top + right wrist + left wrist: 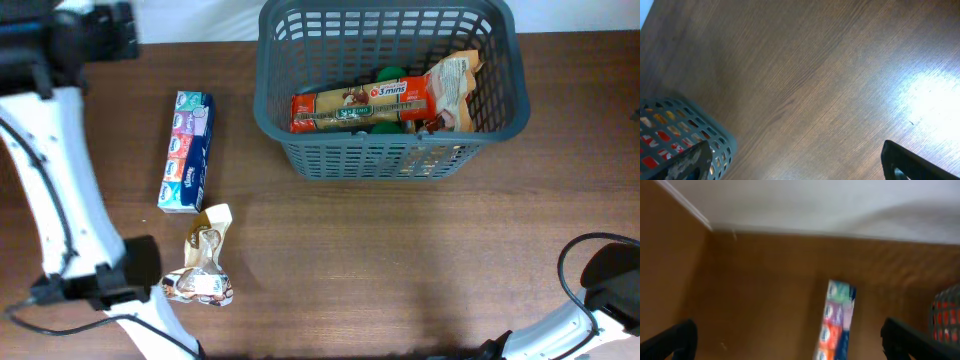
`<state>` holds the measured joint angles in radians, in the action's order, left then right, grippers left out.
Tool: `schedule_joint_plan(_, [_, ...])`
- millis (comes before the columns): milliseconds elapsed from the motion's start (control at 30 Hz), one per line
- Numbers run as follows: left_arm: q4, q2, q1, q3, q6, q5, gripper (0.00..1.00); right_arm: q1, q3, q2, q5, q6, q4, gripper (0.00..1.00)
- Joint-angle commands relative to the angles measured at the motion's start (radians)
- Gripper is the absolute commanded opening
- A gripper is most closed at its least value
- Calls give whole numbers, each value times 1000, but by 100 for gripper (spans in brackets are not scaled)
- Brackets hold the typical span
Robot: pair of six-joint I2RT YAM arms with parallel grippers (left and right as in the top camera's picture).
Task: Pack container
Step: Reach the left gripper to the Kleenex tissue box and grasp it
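The dark grey slatted basket (500, 100) stands at the back of the table. It holds a red-orange pasta packet (360, 105), a crinkled snack bag (455, 85) and green items under them. A long multicoloured pack (187, 150) and a crumpled foil wrapper (205, 265) lie on the table to its left. My left gripper (105, 30) is at the far left back, raised, open and empty; in the left wrist view (787, 342) the pack (835, 325) lies ahead between its fingers. My right gripper (797, 160) is open and empty over bare wood, with the basket (715, 140) to its left.
The white left arm (50, 200) runs along the left edge to its base at the front left. The right arm (610, 285) and its cable sit at the front right corner. A white wall (815, 205) borders the table's back.
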<state>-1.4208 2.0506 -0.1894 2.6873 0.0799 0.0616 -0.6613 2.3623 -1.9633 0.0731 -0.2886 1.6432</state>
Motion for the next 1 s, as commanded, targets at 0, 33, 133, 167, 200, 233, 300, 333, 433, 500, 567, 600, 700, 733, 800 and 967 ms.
schedule_joint_plan(0, [-49,52,-91,-77,-88,-171,93,0,-6,-3,2,-8,-1,99])
schedule_joint_plan(33, [-69,68,-112,-105,-88,-171,93,0,-6,-3,2,-8,-1,99])
schedule_joint_plan(133, [-119,112,-130,-185,-76,-175,93,0,-6,-3,2,-8,-1,99])
schedule_joint_plan(167, [-134,129,-127,-212,-50,-179,93,0,-6,-3,2,-8,-1,99])
schedule_joint_plan(200, [-140,146,-117,-238,-16,-178,93,0,-6,-3,2,-8,-1,99])
schedule_joint_plan(233, [-140,160,-106,-260,12,-177,93,0,-6,-3,2,-8,-1,99])
schedule_joint_plan(300, [-133,188,-75,-305,82,-169,93,0,-6,-3,2,-8,-1,99])
schedule_joint_plan(333, [-126,199,-61,-319,107,-159,93,0,-6,-3,2,-8,-1,99])
schedule_joint_plan(433, [-81,240,-11,-349,127,-62,93,0,-6,-3,2,-8,-1,99])
schedule_joint_plan(500, [-46,266,19,-363,155,-47,93,0,-6,-3,2,-8,-1,99])
schedule_joint_plan(567, [-29,306,56,-366,158,-46,93,0,-6,-3,2,-8,-1,99])
schedule_joint_plan(600, [-27,319,64,-366,158,-41,93,0,-6,-3,2,-8,-1,99])
schedule_joint_plan(700, [-27,381,88,-366,146,19,93,0,-6,-3,2,-8,-1,99])
schedule_joint_plan(733, [-27,396,89,-366,145,21,93,0,-6,-3,2,-8,-1,99])
schedule_joint_plan(800, [-29,424,89,-366,137,23,93,0,-6,-3,2,-8,-1,99])
schedule_joint_plan(967, [-14,471,88,-366,116,52,91,0,-6,-3,2,-8,-1,99])
